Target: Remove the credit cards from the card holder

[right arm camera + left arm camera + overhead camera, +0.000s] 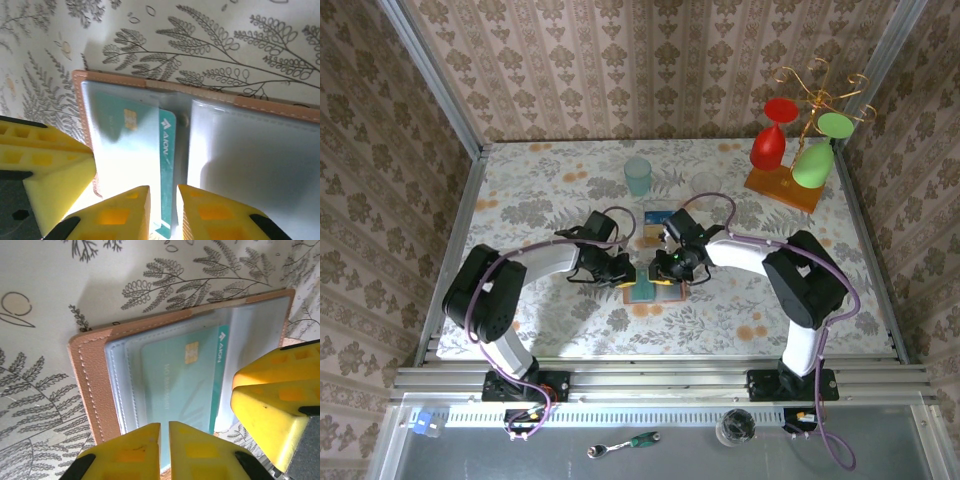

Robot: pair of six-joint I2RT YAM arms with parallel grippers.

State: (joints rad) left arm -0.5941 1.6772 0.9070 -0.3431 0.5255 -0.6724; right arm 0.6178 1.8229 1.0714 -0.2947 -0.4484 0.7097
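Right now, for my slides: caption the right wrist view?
Teal card partly out of its sleeve in the open card holder, right end effector over its edge.

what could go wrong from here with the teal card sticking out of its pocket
The teal card is only partly out of its clear pocket; if the card holder isn't pinned, a pull may drag the whole thing along.
The right end effector straddles just the card's narrow exposed strip, so it may slip off.
The left end effector sits right beside it; they could bump.
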